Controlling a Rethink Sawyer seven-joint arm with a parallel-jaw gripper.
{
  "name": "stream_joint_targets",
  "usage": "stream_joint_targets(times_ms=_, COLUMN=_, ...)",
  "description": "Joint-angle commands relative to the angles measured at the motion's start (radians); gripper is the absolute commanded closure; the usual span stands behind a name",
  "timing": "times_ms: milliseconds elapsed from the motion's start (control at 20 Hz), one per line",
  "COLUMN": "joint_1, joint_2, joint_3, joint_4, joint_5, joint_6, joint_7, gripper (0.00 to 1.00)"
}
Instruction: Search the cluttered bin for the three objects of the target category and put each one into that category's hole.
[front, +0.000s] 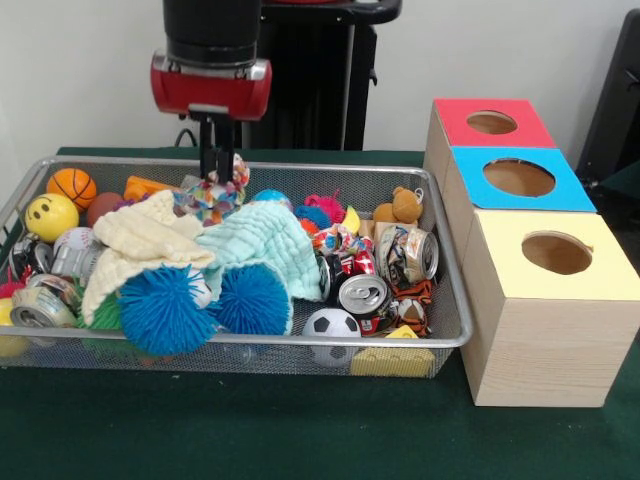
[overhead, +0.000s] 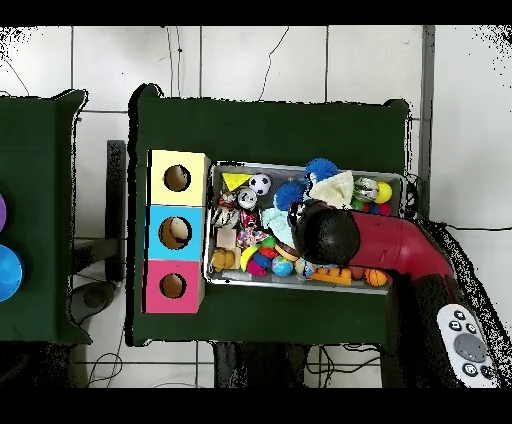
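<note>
Red arm (overhead: 385, 245) hides fingers (front: 218, 160) overhead (front shows them).

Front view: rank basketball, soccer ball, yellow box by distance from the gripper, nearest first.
Gripper is at the bin's back, left of centre.
1. Basketball, back-left corner of the bin.
2. Soccer ball, at the bin's front rim, right of centre.
3. Yellow box, outside the bin, far right.

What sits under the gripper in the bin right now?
The gripper holds a multicoloured knotted toy beside the cream cloth. Whatever lies beneath that toy is covered.
</note>
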Motion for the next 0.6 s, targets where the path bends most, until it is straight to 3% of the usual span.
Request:
stream_joint_targets(times_ms=50, joint_1=0.012, joint_2=-0.048, joint_3=0.054, joint_4=0.067, joint_5=0.046, joint_6=0.131, joint_7=0.027, gripper=1.00)
stream_joint_targets(times_ms=600, joint_1=0.023, joint_2=-0.087, joint_3=0.038, joint_4=0.128, joint_5=0.071, joint_6=0.082, joint_7=0.054, gripper=1.00)
